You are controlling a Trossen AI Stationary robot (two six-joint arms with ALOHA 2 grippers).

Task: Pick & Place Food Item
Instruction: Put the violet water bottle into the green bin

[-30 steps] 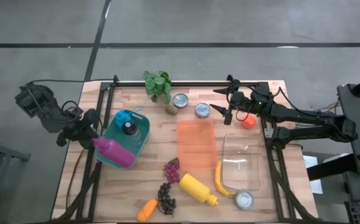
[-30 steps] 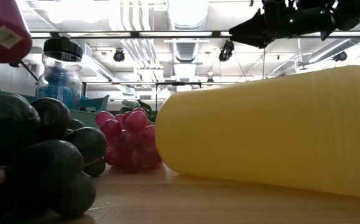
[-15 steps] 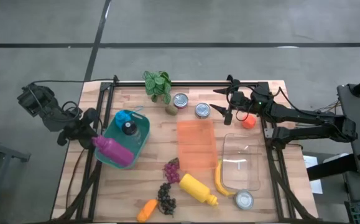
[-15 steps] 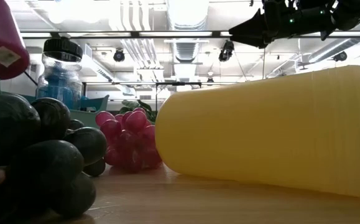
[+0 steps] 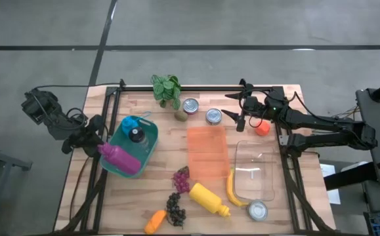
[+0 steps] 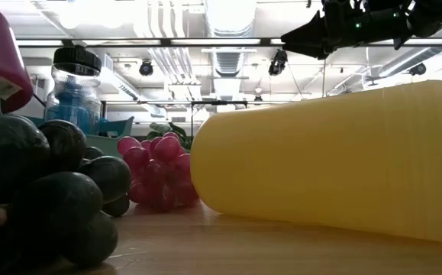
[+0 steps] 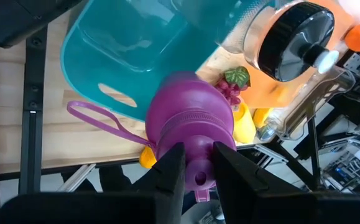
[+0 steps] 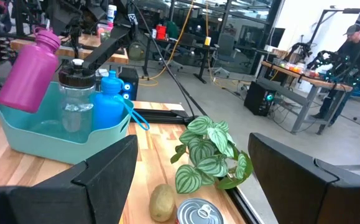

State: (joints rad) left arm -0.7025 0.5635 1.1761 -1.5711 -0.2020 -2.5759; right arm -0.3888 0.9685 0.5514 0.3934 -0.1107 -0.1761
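A magenta bottle (image 5: 120, 160) slants over the near left corner of the teal bin (image 5: 149, 145), with my left gripper (image 5: 98, 145) shut on its top end. The bin also holds a blue bottle (image 5: 130, 123) and a clear bottle with a black cap (image 5: 136, 135). In the right wrist view the magenta bottle (image 8: 26, 71) leans with its top up and its base at the bin's rim (image 8: 55, 138). My right gripper (image 5: 236, 113) stands open and level above the table's far side, beside two cans (image 5: 201, 111), with nothing between its fingers. My left gripper pinches the magenta bottle's cap end (image 7: 198, 176) between its two fingers (image 7: 169, 175). The fingers come from the table's left, slanting down. The bottle hangs tilted below them, its base low over the teal bin; I cannot tell whether the base touches the bin.
On the table lie an orange tray (image 5: 207, 152), a clear container (image 5: 254, 172), a banana (image 5: 233, 189), a yellow squeeze bottle (image 5: 209, 198), red grapes (image 5: 182, 179), dark grapes (image 5: 175, 208), a carrot (image 5: 154, 221), a can (image 5: 258, 210), a potted plant (image 5: 167, 88) and a potato (image 5: 180, 116).
My left gripper has sunk with the magenta bottle toward the teal bin; in the low view the bottle stands lower than before. The bottle keeps its tilt. My right gripper has kept still.
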